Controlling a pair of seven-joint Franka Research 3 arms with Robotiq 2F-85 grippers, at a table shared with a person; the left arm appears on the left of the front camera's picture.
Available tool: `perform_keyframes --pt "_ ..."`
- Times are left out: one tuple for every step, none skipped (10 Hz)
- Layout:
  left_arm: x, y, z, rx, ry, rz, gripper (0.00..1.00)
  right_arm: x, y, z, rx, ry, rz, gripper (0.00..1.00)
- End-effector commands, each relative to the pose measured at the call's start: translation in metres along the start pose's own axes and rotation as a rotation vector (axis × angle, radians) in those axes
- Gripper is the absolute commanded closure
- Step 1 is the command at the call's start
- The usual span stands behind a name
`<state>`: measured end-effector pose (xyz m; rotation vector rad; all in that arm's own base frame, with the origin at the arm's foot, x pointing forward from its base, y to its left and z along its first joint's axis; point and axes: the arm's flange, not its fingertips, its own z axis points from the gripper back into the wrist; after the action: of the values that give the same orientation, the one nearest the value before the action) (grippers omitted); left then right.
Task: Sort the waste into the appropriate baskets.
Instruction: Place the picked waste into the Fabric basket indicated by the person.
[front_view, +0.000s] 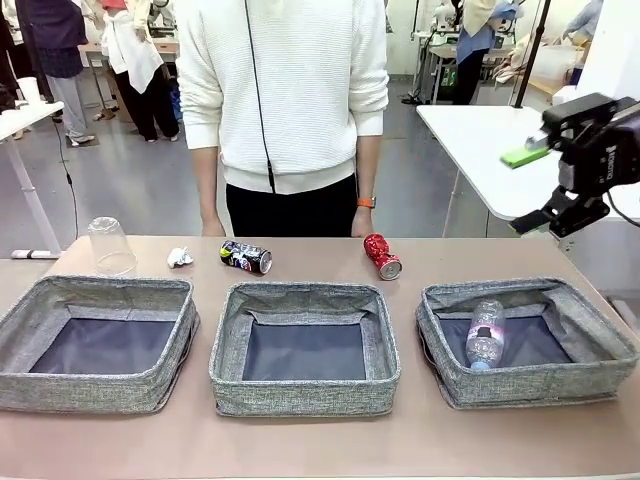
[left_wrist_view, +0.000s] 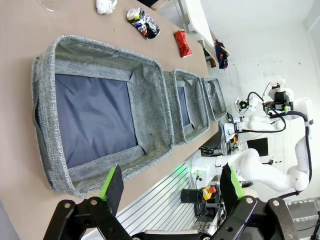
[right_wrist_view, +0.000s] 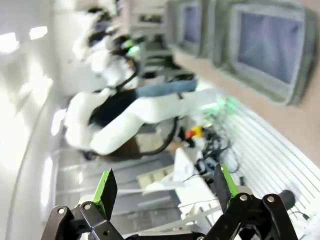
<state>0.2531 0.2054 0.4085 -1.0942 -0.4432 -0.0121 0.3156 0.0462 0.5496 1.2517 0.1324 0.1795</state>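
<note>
My right end effector (front_view: 523, 190) hangs released, jaws wide and empty, high above the worktop (front_view: 300, 445). The right basket (front_view: 530, 385) is below it and a little to its left. The plastic bottle (front_view: 485, 335), clear with a pink label, lies on its side on that basket's dark bottom, so I judge that piece sorted. My left end effector (left_wrist_view: 171, 184) is likewise released and grasps nothing; the left basket (left_wrist_view: 150, 115) sits just ahead of its fingers, bare inside like the middle basket (front_view: 300, 395). Next, I judge, comes the crushed red can (front_view: 382, 256), well below my right end effector and farther to its left, beyond the gap between the middle and right baskets. It is dented and shiny, its silver end turned toward me, so it may roll or skid. I would come down over it with the jaws across its body, clear of the basket rim and the person's hand (front_view: 361, 222) near it, close firmly, then lift straight up. Farther left lie the black printed can (front_view: 246, 256) on its side, a crumpled white paper ball (front_view: 179, 257) and a clear cup (front_view: 110, 245), apparently mouth down.
</note>
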Motion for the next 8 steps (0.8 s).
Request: perform_keyframes --pt "0.001 -0.001 0.000 -0.016 -0.013 -0.017 0.00 0.001 -0.028 0.018 0.136 0.017 0.024 0.00" --pt "0.001 -0.001 0.000 -0.016 -0.013 -0.017 0.00 -0.014 -0.038 0.033 0.161 -0.073 0.033 0.00" --pt "0.001 -0.001 0.000 -0.016 -0.013 -0.017 0.00 -0.032 -0.048 0.051 0.177 -0.155 0.055 0.00" --pt "0.001 -0.001 0.000 -0.016 -0.013 -0.017 0.00 -0.050 -0.062 0.067 0.170 -0.214 0.067 0.00" --pt "0.001 -0.001 0.000 -0.016 -0.013 -0.017 0.00 -0.064 -0.081 0.078 0.132 -0.273 -0.009 0.00" --pt "0.001 -0.001 0.000 -0.016 -0.013 -0.017 0.00 -0.069 -0.091 0.077 0.099 -0.365 -0.022 0.00" --pt "0.001 -0.001 0.000 -0.016 -0.013 -0.017 0.00 -0.047 -0.069 0.075 0.155 -0.214 0.006 0.00" --pt "0.001 -0.001 0.000 -0.016 -0.013 -0.017 0.00 -0.047 -0.069 0.075 0.155 -0.214 0.006 0.00"
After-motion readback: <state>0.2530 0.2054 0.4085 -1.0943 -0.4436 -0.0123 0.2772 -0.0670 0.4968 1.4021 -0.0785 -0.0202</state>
